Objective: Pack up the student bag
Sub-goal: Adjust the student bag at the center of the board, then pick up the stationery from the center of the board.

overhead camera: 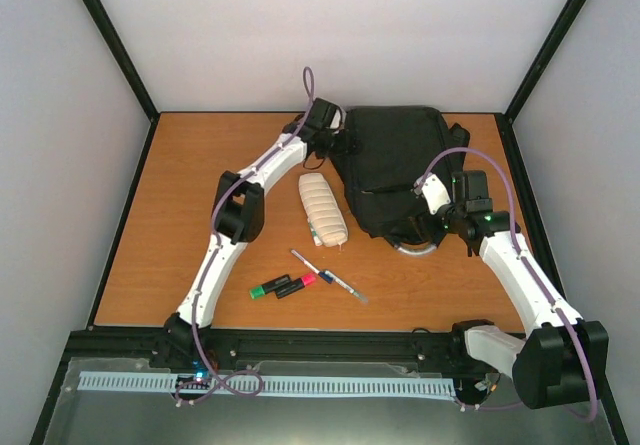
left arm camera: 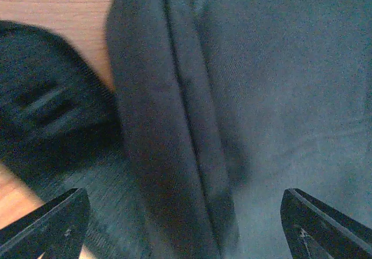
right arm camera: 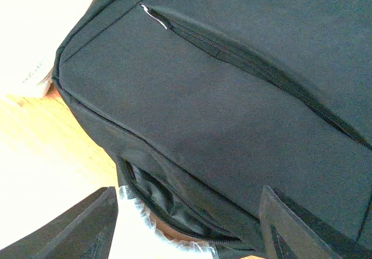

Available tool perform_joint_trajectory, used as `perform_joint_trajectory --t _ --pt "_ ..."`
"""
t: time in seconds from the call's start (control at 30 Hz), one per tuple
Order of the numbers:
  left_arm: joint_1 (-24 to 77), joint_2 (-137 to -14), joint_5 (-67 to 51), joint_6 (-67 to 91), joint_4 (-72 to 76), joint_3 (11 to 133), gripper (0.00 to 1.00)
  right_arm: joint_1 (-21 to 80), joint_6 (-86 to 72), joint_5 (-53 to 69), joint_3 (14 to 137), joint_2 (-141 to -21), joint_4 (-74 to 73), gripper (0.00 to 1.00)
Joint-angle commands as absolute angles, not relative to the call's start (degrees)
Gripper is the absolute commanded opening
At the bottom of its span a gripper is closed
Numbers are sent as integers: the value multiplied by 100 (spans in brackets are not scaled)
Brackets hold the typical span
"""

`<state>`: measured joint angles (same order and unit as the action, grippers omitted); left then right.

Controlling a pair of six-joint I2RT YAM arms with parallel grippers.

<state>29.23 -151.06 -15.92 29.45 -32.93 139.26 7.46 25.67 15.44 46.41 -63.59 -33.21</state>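
1. The left gripper (left arm camera: 186, 218) is pictured with its dark fingers spread wide apart, nothing clamped, low over a stitched fold of matte woven fabric.
2. The right gripper (right arm camera: 189, 221) is likewise seen with jaws apart, and the near edge of the student bag (overhead camera: 395, 165) is straddled by it.
3. A diagonal front zip (right arm camera: 261, 73) with a small metal pull (right arm camera: 154, 16) is shown on the bag's face, and an unzipped seam (right arm camera: 174, 206) below it.
4. The soft black rectangular bag is laid flat at the far right of the wood-grain table (overhead camera: 200, 215), its long axis running far to near, with the grey loop handle (overhead camera: 418, 249) pointed at the arms.
5. A cream ribbed pencil case (overhead camera: 322, 210) is seen just left of it.
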Motion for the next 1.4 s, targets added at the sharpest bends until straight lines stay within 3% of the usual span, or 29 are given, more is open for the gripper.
perform_joint_trajectory --t 0.0,0.4,0.57,0.8,0.93,1.37 --pt "2953 -13686 -604 2907 -3900 13434 93 729 2588 1581 4597 -6266 -3309 69" --pt "2953 -11151 -8 3543 -4418 10120 92 729 2630 1761 4605 -6084 -3381 69" --pt "2953 -10655 -77 3612 -4459 9225 85 728 2653 1813 4597 -6031 -3418 69" --pt "2953 -10725 -670 3608 -4481 8625 63 729 2678 1855 4597 -6021 -3444 69" --pt "2953 -10766 -993 3668 -4145 8390 57 729 2674 1844 4589 -6021 -3453 69" --pt "2951 -11410 -1000 4057 -3989 8683 61 729 2691 1794 4583 -6065 -3457 69"
